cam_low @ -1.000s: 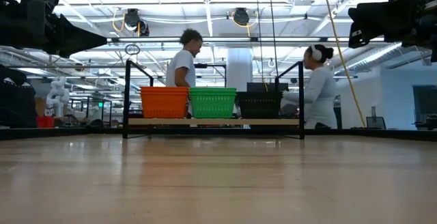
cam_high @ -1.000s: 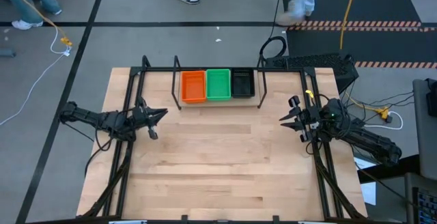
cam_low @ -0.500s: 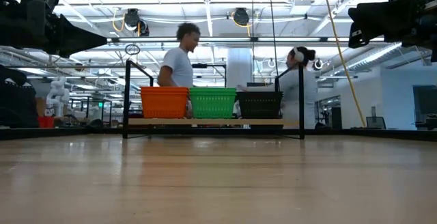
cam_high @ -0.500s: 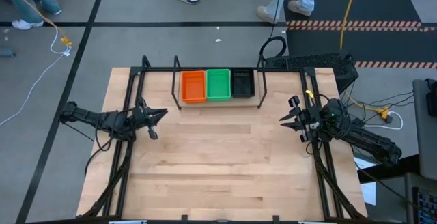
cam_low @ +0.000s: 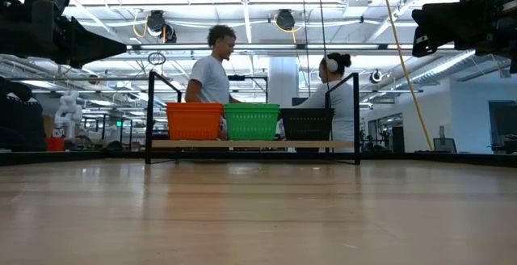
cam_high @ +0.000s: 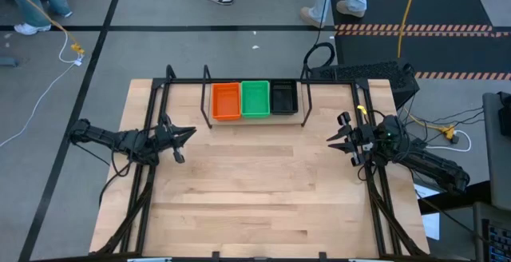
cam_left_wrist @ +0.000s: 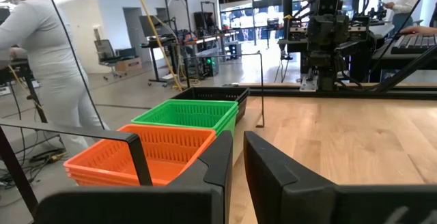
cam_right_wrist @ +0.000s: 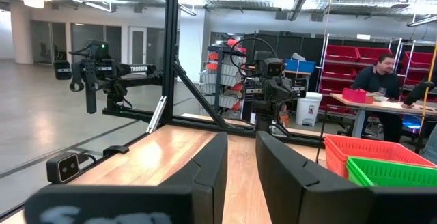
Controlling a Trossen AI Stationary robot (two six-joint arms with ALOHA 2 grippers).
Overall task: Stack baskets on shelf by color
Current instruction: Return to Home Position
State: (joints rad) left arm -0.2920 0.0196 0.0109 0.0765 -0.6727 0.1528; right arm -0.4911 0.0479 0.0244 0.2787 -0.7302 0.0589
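Grippers first, both off the work. Left gripper [cam_high: 188, 132] hangs above the left edge of the table [cam_high: 255, 198], arm stretched level and pointing inward across the boards. Its own wrist view shows the two dark fingers [cam_left_wrist: 213, 157] drawn close, with only a thin slit between them and nothing in it. Right gripper [cam_high: 330, 140] mirrors it at the right edge, level and facing the left one across the table. I read a slightly wider gap between its fingers [cam_right_wrist: 210, 157], also empty. In the low view both arms sit high in the upper corners, well clear of the wood.

Tabletop is pale butcher-block, with strips running side to side and a matte grain.

Further back, against the far edge, sits the shelf [cam_low: 250, 145], a thin pale wooden ledge held between two black metal hoop uprights [cam_low: 151, 111]. On it the baskets stand in a row, side walls touching: orange baskets [cam_high: 226, 101] toward the left arm's side, green baskets [cam_high: 255, 99] in the middle, black baskets [cam_high: 283, 97] toward the right arm's side. All are shallow rectangular plastic with fine slotted mesh walls and solid rims. The left wrist view shows doubled rims on the orange pile, so they are nested, but I cannot count the layers.

Beyond the shelf, two people [cam_low: 212, 67] stand in the room, one wearing headphones [cam_low: 332, 63].
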